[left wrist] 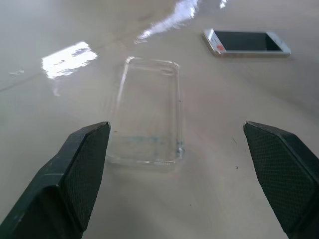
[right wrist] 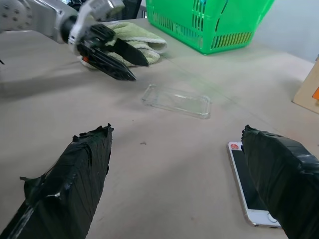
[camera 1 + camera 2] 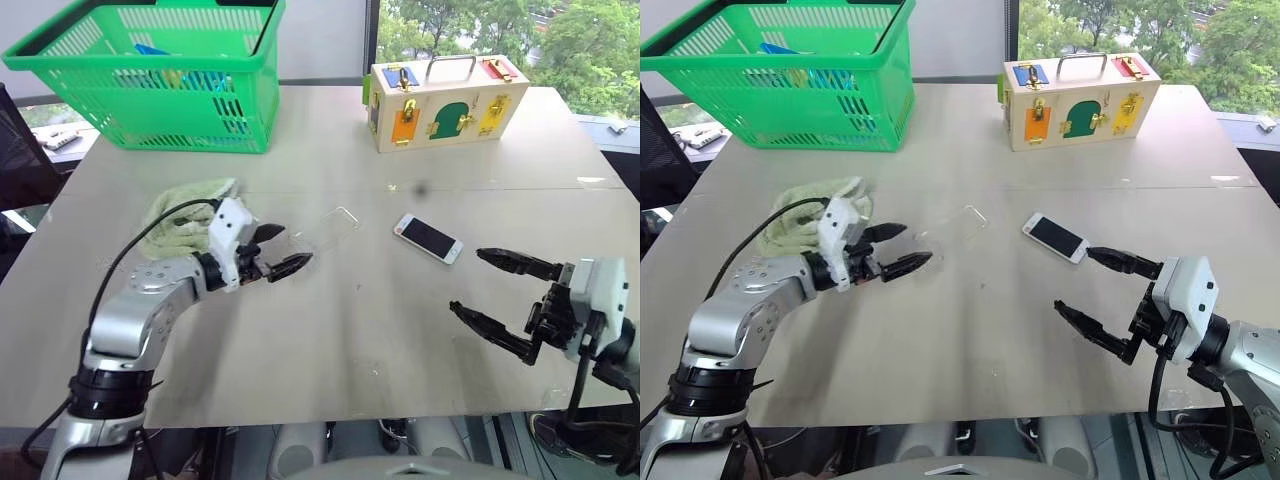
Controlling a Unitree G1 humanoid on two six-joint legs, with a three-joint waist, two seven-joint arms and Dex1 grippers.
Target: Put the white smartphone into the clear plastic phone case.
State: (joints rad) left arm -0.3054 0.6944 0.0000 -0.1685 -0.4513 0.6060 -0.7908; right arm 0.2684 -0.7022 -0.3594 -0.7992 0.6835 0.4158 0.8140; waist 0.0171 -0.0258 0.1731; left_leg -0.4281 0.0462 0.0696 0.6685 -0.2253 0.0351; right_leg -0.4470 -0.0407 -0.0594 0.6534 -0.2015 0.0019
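The white smartphone (image 3: 428, 238) lies flat, screen up, right of the table's middle. The clear plastic phone case (image 3: 325, 232) lies flat on the table, apart from the phone on its left. My left gripper (image 3: 290, 248) is open just above the table, with its fingertips at the case's near end and nothing between them. In the left wrist view the case (image 1: 149, 117) lies ahead between the spread fingers (image 1: 75, 174), the phone (image 1: 246, 42) farther off. My right gripper (image 3: 466, 280) is open and empty, hovering just short of the phone (image 2: 249, 194).
A green basket (image 3: 160, 70) stands at the table's back left and a wooden lock box (image 3: 445, 100) at the back right. A pale green towel (image 3: 185, 215) lies beside my left wrist. Bare table (image 3: 340, 340) stretches between the grippers to the front edge.
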